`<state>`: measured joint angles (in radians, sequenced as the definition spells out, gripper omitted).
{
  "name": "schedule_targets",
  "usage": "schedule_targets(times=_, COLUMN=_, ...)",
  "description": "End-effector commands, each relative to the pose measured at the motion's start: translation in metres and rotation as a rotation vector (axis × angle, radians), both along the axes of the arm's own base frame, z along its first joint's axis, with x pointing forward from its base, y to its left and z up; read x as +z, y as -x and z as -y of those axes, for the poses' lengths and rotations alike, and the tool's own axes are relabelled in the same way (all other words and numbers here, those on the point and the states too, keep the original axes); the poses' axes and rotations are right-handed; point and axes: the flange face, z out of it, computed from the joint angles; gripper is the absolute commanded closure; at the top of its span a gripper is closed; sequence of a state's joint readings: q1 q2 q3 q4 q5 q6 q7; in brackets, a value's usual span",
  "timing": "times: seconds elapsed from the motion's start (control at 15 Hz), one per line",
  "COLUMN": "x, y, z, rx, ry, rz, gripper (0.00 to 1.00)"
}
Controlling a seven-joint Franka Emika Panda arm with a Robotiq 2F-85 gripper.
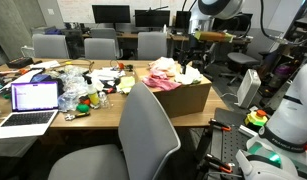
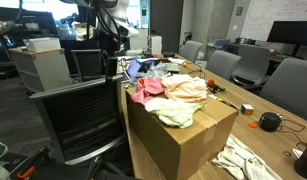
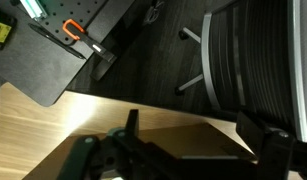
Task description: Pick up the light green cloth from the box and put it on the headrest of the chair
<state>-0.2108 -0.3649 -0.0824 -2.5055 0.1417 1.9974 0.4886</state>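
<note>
A long wooden table runs through an office room with monitors and grey chairs along its far side. At its left end sits an open laptop, then a spread of small clutter, and at the right end a cardboard box heaped with cloths. In an exterior view, a black mesh-backed chair stands just beside the box on its left, and a white cloth lies on the tabletop to the box's right. The arm reaches down from above, beside the box, its wrist pointing downward over the table edge near the mesh chair. The gripper hangs above the wood with its fingers spread apart and nothing between them, well clear of the cloths. The light green cloth lies crumpled on top of the pile at the box's near corner, beside a pink cloth and a cream one. Its long axis runs roughly along the box's front edge, sloping slightly down toward the right in that view.
</note>
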Motion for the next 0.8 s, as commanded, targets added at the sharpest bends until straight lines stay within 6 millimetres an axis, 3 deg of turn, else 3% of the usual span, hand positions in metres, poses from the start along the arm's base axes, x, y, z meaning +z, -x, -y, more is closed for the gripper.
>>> schedule_targets(times=0.0, x=-0.011, y=0.014, z=0.013, rx=-0.117, ry=0.018, rz=0.020, gripper=0.00)
schedule_targets(times=0.33, x=-0.020, y=0.032, z=0.032, rx=-0.194, ry=0.039, rz=0.019, gripper=0.00)
schedule_targets(times=0.73, x=0.009, y=0.033, z=0.050, rx=-0.225, ry=0.122, rz=0.062, gripper=0.00)
